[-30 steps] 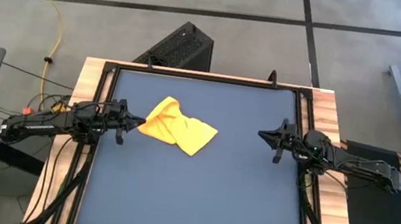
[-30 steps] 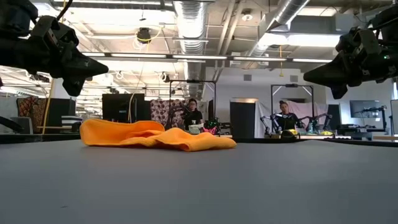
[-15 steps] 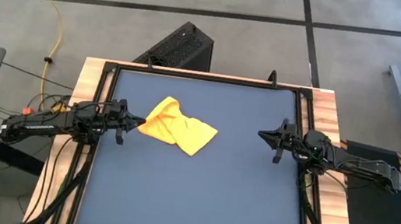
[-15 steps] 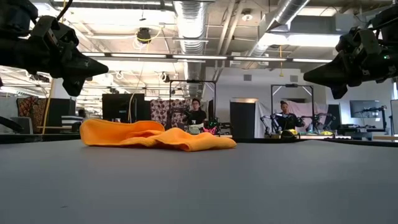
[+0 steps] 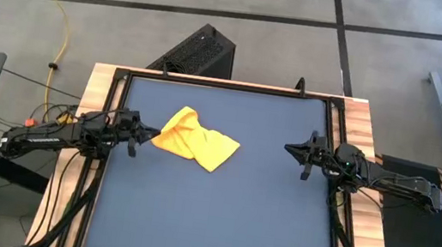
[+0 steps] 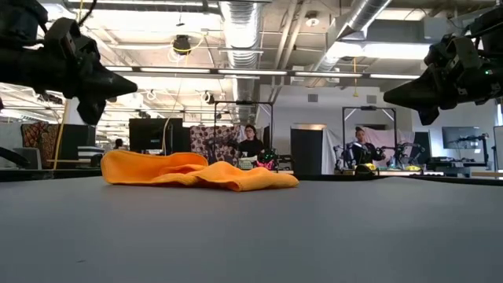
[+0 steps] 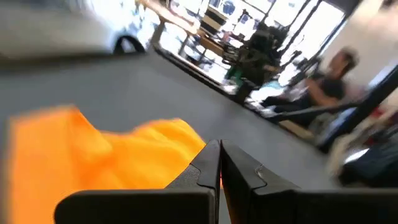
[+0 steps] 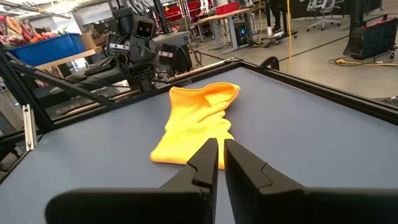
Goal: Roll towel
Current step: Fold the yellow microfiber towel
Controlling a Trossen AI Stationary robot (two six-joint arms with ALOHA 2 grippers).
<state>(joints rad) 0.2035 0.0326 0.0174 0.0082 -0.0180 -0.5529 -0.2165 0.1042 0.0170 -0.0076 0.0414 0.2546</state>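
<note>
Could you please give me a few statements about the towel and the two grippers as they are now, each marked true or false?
1. The towel lies crumpled on the table, not rolled. True.
2. The left gripper holds the towel off the table. False: its jaws are shut on nothing, just beside the towel's edge, and the towel rests on the surface.
3. The right gripper hangs above the table, well apart from the towel. True.
4. The towel lies in the table's right half. False: it lies in the left half, close to the left gripper.
5. The right gripper's jaws are spread wide. False: they stand nearly together, holding nothing.
</note>
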